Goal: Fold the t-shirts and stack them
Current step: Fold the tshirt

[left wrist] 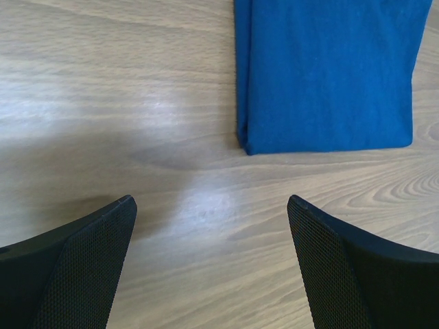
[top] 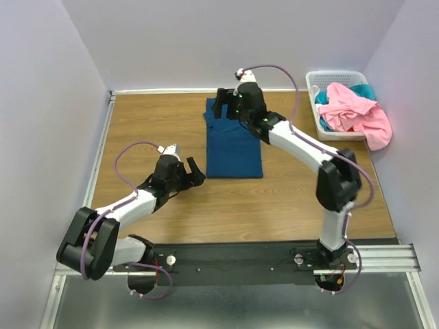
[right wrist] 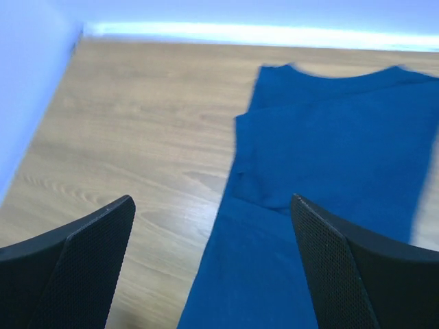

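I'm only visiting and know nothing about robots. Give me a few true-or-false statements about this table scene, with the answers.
1. The blue t-shirt lies on the table, folded into a long strip. True.
2. The left gripper is clamped on that shirt. False: it is open over bare wood, close to the shirt's near corner.
3. The pink t-shirt hangs over the white basket rim. True.
4. The right gripper is shut. False: it is open, over the shirt's far end.

Folded t-shirt point(top: 233, 151) at table point(top: 151, 123) centre, basket point(top: 336, 74) far right, heaped t-shirts point(top: 353, 113) inside it
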Controlling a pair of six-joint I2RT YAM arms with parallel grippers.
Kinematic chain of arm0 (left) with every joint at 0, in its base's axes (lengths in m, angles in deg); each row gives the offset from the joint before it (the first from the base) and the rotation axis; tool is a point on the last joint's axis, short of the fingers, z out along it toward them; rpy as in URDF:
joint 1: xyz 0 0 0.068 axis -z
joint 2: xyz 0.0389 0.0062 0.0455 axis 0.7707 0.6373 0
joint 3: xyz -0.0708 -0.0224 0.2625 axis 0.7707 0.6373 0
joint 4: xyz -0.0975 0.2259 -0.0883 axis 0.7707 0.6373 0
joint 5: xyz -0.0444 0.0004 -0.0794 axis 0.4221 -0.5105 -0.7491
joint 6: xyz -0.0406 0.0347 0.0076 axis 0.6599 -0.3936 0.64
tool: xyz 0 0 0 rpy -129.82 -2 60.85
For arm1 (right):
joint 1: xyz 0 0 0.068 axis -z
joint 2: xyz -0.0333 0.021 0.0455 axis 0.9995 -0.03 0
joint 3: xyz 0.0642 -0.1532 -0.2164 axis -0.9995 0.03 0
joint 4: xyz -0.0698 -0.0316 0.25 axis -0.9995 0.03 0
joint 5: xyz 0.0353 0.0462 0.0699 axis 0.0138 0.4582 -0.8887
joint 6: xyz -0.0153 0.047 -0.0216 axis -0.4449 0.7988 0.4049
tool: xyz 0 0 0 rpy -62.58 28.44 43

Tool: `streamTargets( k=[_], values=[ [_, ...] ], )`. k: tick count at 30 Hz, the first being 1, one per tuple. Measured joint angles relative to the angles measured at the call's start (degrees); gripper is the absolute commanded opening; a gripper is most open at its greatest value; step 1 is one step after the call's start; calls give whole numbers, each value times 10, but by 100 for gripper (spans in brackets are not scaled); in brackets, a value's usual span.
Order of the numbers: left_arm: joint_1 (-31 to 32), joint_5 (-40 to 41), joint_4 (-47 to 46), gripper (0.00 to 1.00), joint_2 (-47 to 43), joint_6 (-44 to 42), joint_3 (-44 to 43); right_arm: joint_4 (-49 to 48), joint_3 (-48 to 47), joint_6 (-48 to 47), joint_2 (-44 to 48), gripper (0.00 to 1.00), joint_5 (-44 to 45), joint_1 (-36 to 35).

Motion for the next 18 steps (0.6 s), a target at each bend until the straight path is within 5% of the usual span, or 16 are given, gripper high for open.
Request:
streamTargets(
  k=[6,7,10,18],
  values=[
    [3,-22,-44,79,71,0,-36,-13,243,68,202,100,108,1],
    [3,-25,-52,67,85,-1,-43,-22,271,80,215,100,115,1],
    [3,-33,-66,55,123,-5,-63,-11,385,124,264,100,138,2],
    [6,-67,-91,49,186,-9,-78,16,504,180,363,100,172,2]
  ],
)
